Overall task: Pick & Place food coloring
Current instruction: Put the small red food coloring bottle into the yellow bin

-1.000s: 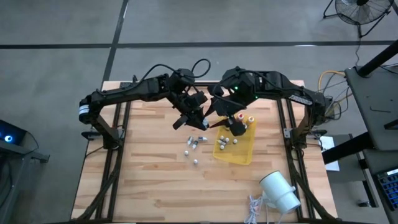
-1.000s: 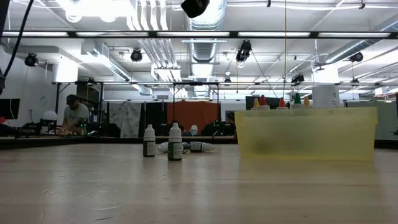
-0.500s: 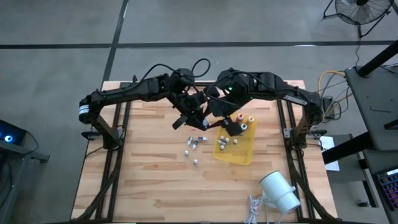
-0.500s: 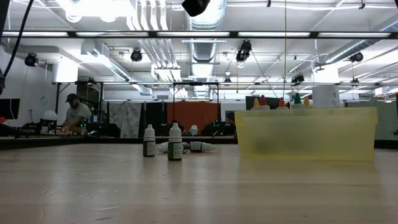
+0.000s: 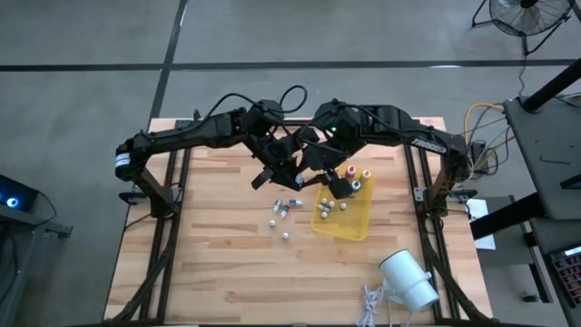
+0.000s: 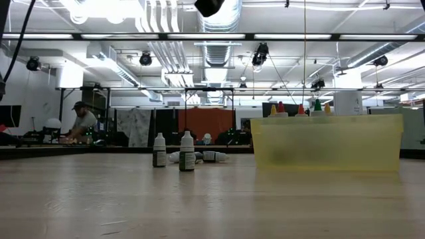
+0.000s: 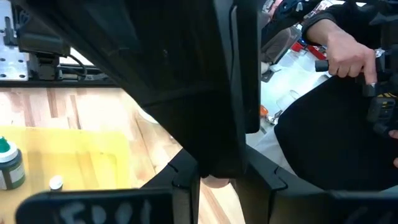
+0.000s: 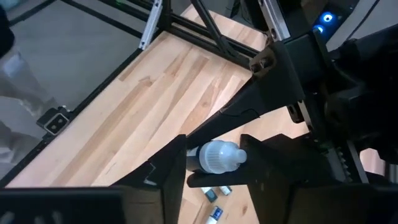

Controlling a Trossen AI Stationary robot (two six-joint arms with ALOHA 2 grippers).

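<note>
The yellow tray (image 5: 349, 216) holds upright bottles with coloured tops (image 5: 357, 184) and small vials (image 5: 329, 209). More whitish vials (image 5: 289, 205) stand or lie on the wood left of it; two stand upright (image 6: 186, 151) in the low view. My right gripper (image 5: 336, 188) hovers over the tray's far left corner, closing around a white-capped vial (image 8: 214, 157). My left gripper (image 5: 268, 175) hangs above the table just far-left of the loose vials. A small pale thing (image 7: 214, 180) shows between its narrowly set fingers. The right arm blocks most of the left wrist view. My right gripper is still closing around the white-capped vial (image 8: 217, 155) between its two fingers, which lie across it, and the vial is lifted clear of the table. My left gripper seems shut on a small pale vial (image 7: 214, 181). Only its rounded end shows between the fingers, lifted clear.
A big white cylinder (image 5: 408, 280) and a white cord (image 5: 370, 304) lie near the table's near right corner. The two arms are close together over the table's far middle. Bare wood lies on the near left side. A person's hand (image 7: 348, 53) shows beyond the table.
My right arm has shifted a little toward the table's left, nearer the left arm, with its gripper staying over the tray's far left corner. The vials on the table and the tray have not moved.
</note>
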